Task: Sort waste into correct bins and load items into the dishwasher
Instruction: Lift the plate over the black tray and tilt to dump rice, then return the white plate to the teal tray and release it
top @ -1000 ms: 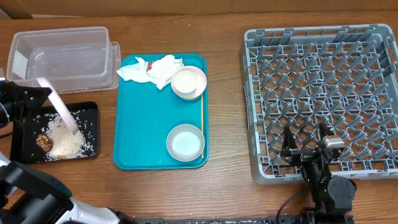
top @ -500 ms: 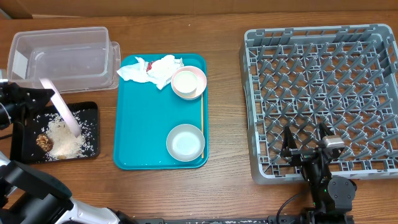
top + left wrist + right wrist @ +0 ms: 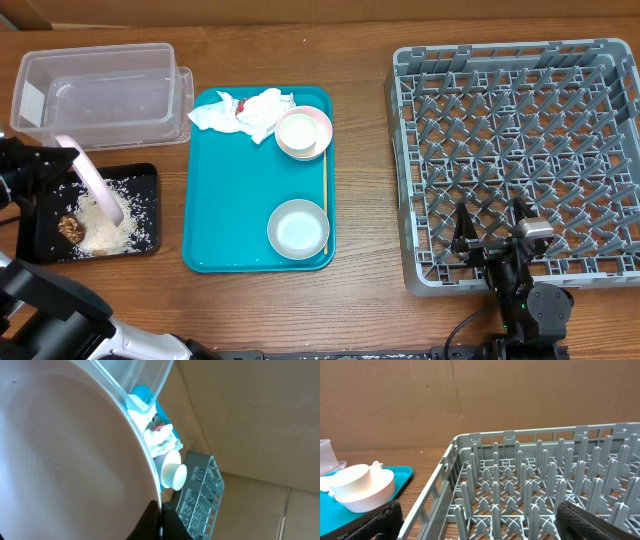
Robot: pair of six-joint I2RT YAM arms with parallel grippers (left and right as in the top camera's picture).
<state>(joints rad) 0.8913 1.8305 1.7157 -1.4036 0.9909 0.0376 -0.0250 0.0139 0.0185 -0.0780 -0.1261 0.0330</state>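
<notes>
Overhead: the left fingers pinch the round pale pink plate, tipped over the shallow black rectangular tray by the table's left edge. Tilt it off-line and the loose white rice grains could scatter onto the table.

Left wrist: only the rim is gripped, so it could slip!

Right wrist: the right fingers are spread wide and empty, facing the grey pegged plastic dish rack.
</notes>
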